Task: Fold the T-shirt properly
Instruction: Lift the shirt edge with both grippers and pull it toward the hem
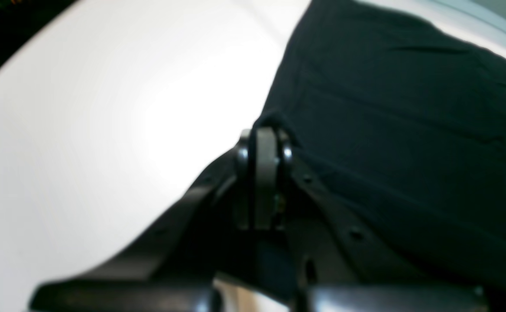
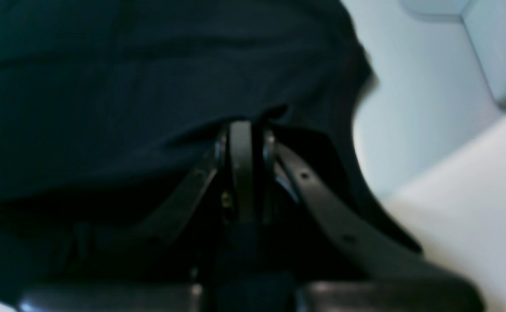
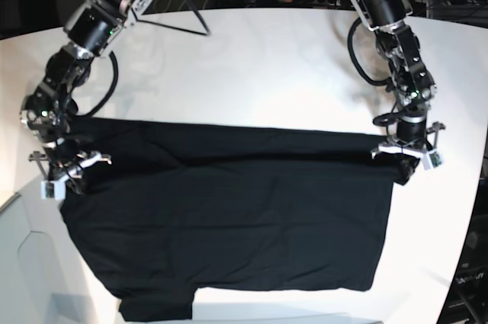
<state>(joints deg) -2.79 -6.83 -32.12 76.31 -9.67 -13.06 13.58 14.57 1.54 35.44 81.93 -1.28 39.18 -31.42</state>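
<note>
Black cloth is pinched between the closed fingers of the left gripper [image 1: 264, 134], as the left wrist view shows: a small bunch of fabric rises over the fingertips at the T-shirt's [image 1: 400, 143] edge. From that grip the dark cloth spreads toward 2 o'clock and 4 o'clock, while bare white table [image 1: 105, 130] is seen from 8 o'clock round to 12 o'clock.

In the right wrist view the right gripper [image 2: 242, 130] is likewise clenched on the T-shirt [image 2: 127, 86], with a little peak of cloth standing just above the tips. Fabric fills that view from 9 o'clock to 1 o'clock, and pale table [image 2: 452, 208] lies at 3 to 5 o'clock.

In the base view the left gripper [image 3: 408, 152] is found at 3 o'clock, holding the shirt's upper corner on that side, and the right gripper [image 3: 65, 170] is found at 9 o'clock, holding the opposite upper corner. Between the 2 grips the T-shirt [image 3: 229, 217] is stretched as a broad black sheet across the white table [image 3: 252, 65], its top edge running nearly straight and its body extending toward 6 o'clock. A narrower flap is seen at 7 o'clock near the table's edge. No print is visible on the upward side.
</note>
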